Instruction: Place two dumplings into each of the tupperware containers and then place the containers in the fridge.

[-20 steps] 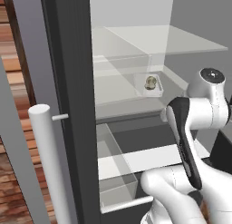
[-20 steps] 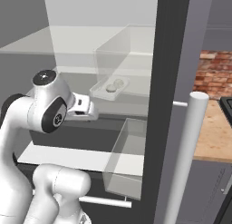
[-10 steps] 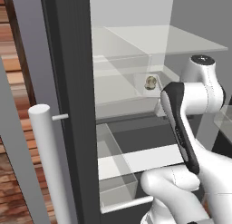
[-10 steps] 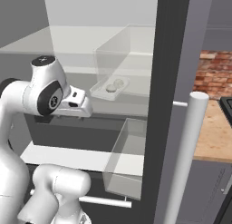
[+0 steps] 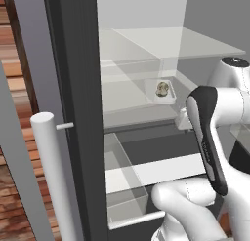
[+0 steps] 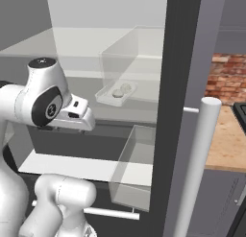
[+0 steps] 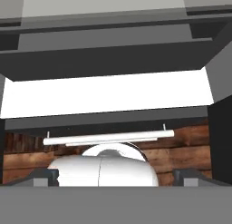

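Observation:
The fridge [image 5: 73, 89] stands open, its dark door frame [image 6: 180, 87] beside the white interior. On a glass shelf sits a pale grey-white tupperware container [image 5: 164, 91] [image 6: 114, 94] with two tan dumplings [image 6: 121, 90] inside it. My gripper [image 7: 116, 177] is open, with nothing between its dark fingertips [image 7: 45, 176]. In the right base view my hand [image 6: 72, 117] hangs left of and below the container, clear of it. In the hand view the gripper looks down at a pale bar [image 7: 108, 138] along the fridge's lower part.
A long pale door handle [image 5: 53, 176] [image 6: 199, 159] stands close in front. A clear drawer [image 5: 122, 186] [image 6: 134, 169] sits below the shelf beside a white panel [image 5: 161, 169]. A wooden counter [image 6: 226, 130] and brick wall lie to the right.
My hand has drawn back from the shelf, away from the container and slightly higher, while the upper arm swung round. The container and dumplings stayed put.

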Controlling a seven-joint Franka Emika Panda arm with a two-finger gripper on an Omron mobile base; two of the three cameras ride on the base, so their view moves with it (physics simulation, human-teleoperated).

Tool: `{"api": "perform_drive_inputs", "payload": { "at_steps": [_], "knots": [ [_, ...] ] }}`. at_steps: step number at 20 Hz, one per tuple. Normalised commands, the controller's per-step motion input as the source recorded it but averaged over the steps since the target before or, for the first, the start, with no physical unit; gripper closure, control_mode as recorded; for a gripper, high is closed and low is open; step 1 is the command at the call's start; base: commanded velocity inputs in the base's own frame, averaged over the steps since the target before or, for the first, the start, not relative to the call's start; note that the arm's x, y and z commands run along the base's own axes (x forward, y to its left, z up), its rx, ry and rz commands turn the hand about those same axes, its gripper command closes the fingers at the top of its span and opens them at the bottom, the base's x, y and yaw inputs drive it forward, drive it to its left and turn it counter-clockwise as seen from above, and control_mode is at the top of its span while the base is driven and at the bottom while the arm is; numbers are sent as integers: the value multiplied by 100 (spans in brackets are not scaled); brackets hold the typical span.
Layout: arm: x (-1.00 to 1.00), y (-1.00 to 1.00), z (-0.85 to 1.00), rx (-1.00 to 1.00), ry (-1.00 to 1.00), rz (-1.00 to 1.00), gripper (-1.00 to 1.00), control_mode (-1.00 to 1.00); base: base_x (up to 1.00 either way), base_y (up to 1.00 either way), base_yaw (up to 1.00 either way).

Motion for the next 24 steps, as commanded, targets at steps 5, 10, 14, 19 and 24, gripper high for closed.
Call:
{"api": "perform_drive_inputs", "payload": {
  "at_steps": [5,10,14,19,24],
  "knots": [
    [-63,-22,0,0,-2,0,-100,-100,0,0,0],
    [-26,2,0,0,0,0,-100,-100,0,0,0],
    [1,29,0,-1,0,0,-100,-100,0,0,0],
    [1,19,0,0,0,0,-100,-100,0,0,0],
    [-3,1,0,0,0,0,-100,100,-49,-1,3]
  ]
}}
